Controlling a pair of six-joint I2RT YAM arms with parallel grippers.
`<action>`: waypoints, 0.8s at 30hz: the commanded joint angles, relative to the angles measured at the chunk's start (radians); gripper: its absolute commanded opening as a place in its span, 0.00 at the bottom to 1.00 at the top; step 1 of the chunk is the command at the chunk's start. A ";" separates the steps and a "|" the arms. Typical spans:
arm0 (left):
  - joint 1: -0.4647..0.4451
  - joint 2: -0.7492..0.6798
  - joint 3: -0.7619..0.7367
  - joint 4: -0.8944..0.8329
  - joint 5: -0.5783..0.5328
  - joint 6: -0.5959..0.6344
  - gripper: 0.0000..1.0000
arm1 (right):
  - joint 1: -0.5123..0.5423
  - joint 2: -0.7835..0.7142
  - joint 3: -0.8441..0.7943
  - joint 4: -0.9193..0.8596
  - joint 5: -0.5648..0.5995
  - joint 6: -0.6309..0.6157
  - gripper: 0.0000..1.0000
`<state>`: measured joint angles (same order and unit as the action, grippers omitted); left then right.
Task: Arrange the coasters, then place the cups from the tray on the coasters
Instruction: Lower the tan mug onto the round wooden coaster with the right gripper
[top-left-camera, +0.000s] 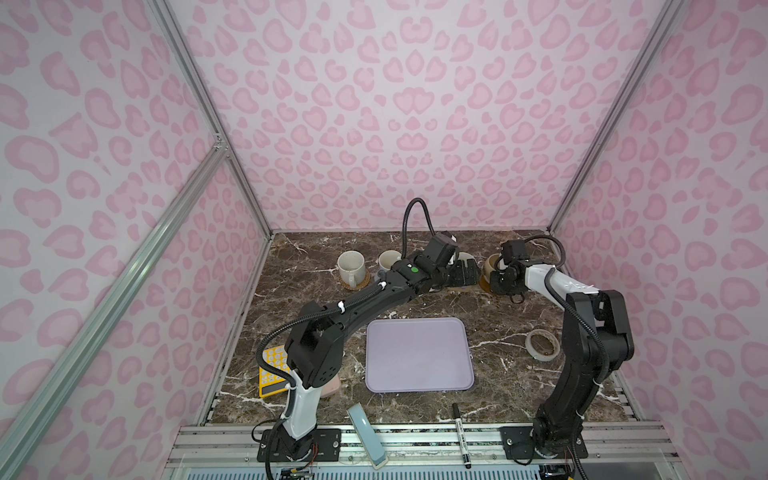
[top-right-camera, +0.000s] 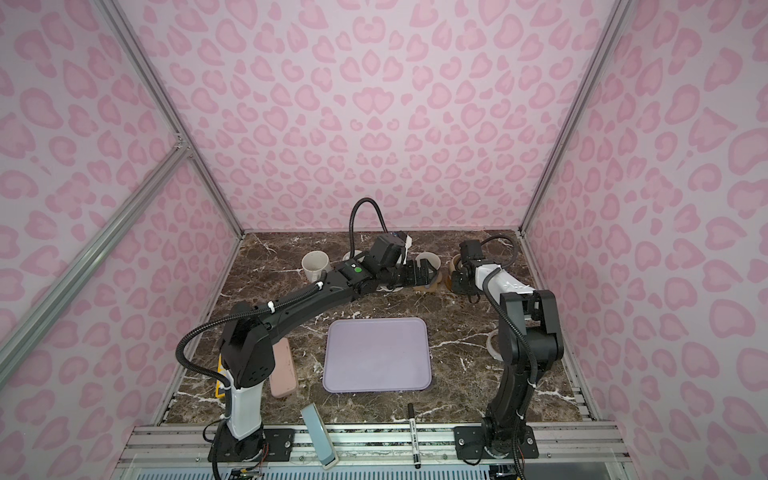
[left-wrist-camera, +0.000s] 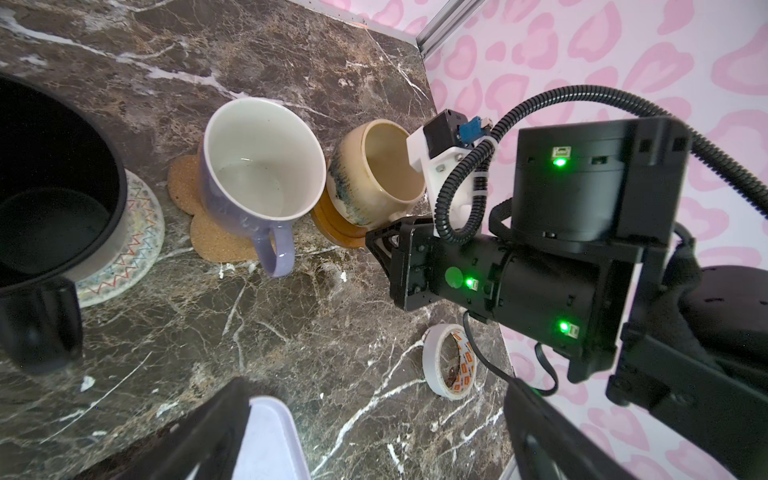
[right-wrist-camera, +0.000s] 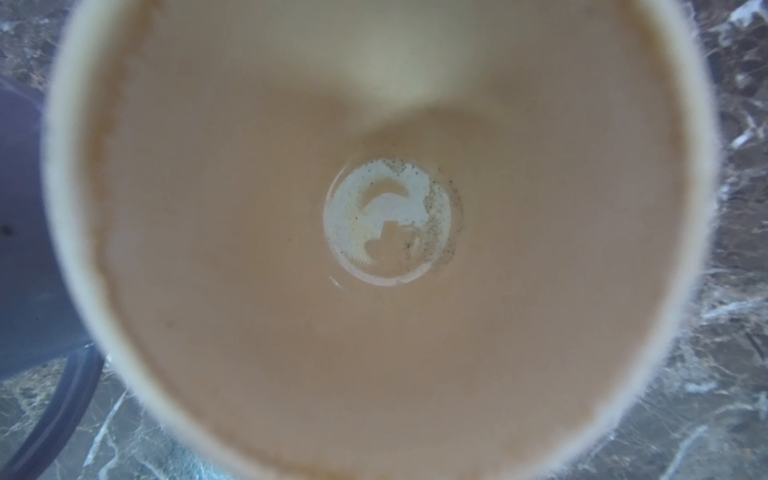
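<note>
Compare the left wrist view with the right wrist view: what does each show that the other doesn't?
Left wrist only: the black mug on the cream woven coaster, the paw-shaped coaster, the brown disc coaster, the tape ring, a tray corner, and the right arm at the pale yellow mug.
Right wrist only: a pale speckled circle at that mug's bottom.
Both: the pale yellow mug, the lavender mug, the marble table.
</note>
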<state>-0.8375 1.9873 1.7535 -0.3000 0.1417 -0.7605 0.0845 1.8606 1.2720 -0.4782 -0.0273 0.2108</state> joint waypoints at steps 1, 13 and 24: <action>0.000 0.002 -0.005 0.019 0.004 0.006 0.97 | 0.001 0.001 -0.001 -0.033 -0.001 0.002 0.00; 0.002 -0.001 -0.027 0.047 0.015 -0.011 0.97 | -0.005 -0.013 -0.010 -0.040 -0.006 0.018 0.00; 0.002 0.004 -0.030 0.055 0.017 -0.013 0.97 | -0.004 0.002 -0.022 -0.021 -0.010 0.021 0.00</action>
<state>-0.8371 1.9873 1.7283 -0.2810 0.1528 -0.7685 0.0784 1.8416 1.2514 -0.4946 -0.0341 0.2268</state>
